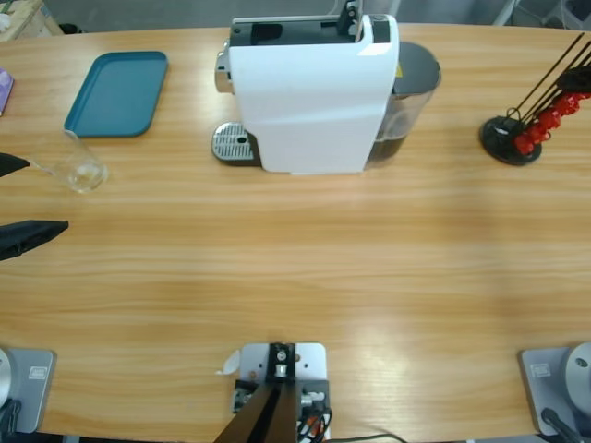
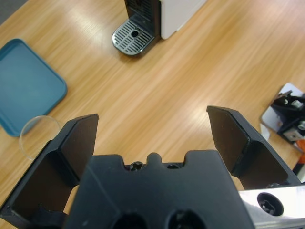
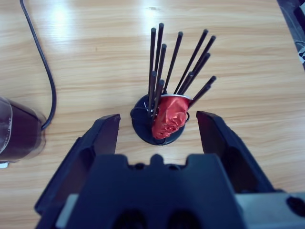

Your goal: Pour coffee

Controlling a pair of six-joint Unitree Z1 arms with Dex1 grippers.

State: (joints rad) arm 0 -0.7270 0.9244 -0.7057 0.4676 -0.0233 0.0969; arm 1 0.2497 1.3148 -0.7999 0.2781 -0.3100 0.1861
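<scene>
Wooden table, glass just beside wide-open left tool, right tool wide.

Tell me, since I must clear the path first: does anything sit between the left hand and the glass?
Nothing visible does. The left hand is open beside the glass, which stands on bare table just below the blue tray. One finger tip nearly reaches the glass.

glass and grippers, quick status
Left gripper open, empty, beside the clear glass. Right gripper open over the red pods. Glass near the blue tray, off the drip grate.
</scene>
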